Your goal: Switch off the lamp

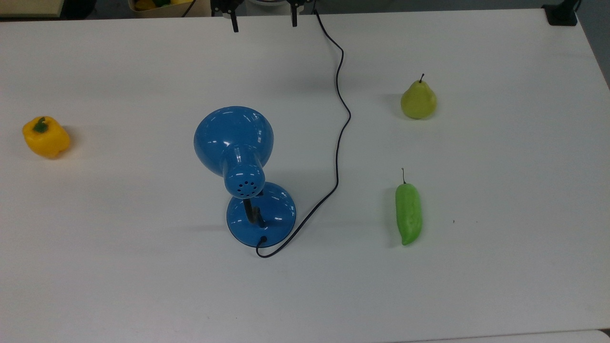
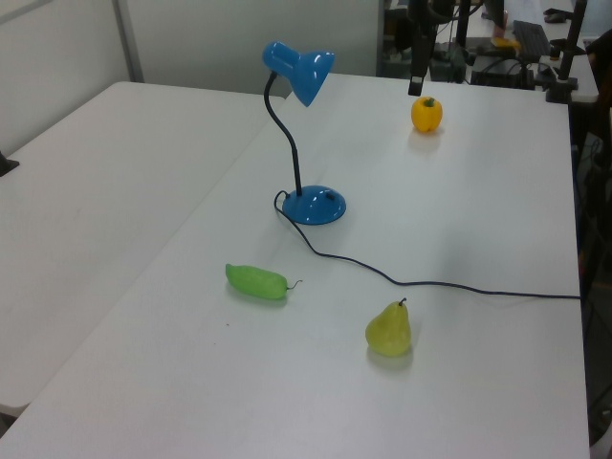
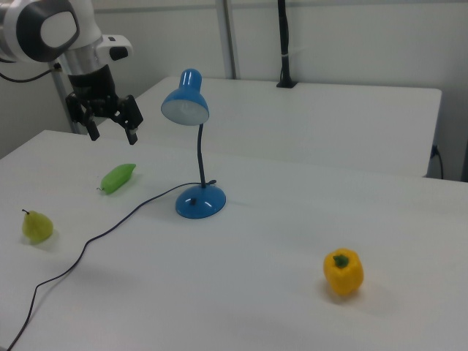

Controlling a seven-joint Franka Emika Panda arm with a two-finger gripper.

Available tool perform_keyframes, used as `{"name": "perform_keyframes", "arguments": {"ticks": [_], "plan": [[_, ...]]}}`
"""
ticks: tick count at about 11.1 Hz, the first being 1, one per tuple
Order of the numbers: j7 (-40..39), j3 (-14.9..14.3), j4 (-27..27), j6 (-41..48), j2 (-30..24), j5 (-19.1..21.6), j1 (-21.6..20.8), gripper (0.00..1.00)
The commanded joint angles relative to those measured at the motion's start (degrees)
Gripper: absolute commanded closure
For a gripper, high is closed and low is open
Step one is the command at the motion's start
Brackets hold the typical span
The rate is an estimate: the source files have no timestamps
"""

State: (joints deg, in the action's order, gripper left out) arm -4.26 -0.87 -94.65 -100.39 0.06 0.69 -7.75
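The blue lamp point(image 1: 233, 138) stands mid-table, its bell shade tilted over the round base point(image 1: 261, 214). In the right view the lamp point(image 3: 185, 102) shows a pale shade interior above its base point(image 3: 199, 201). A thin black cord point(image 1: 339, 119) snakes from the base to the table's far edge. My gripper point(image 1: 264, 21) hangs open at the top view's upper edge, well away from the lamp, with nothing between its fingers. In the right view the gripper point(image 3: 113, 131) hovers in the air to the left of the shade.
A yellow bell pepper point(image 1: 45, 137) sits at the top view's left. A pear point(image 1: 418, 100) and a green pepper point(image 1: 409, 213) lie on the right. A black clamp point(image 1: 562, 14) grips the far right corner. A second table point(image 2: 96, 191) adjoins in the left view.
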Motion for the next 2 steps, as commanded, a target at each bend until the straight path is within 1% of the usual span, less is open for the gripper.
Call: {"name": "perform_keyframes", "arguments": {"ticks": [1,2], "plan": [[-0.58,-1.15,-0.8,-0.69,-0.94,-0.69,-1.39,0.0],[-0.58,-1.15,-0.8,-0.69,-0.94,-0.61,-1.39,0.0]]}}
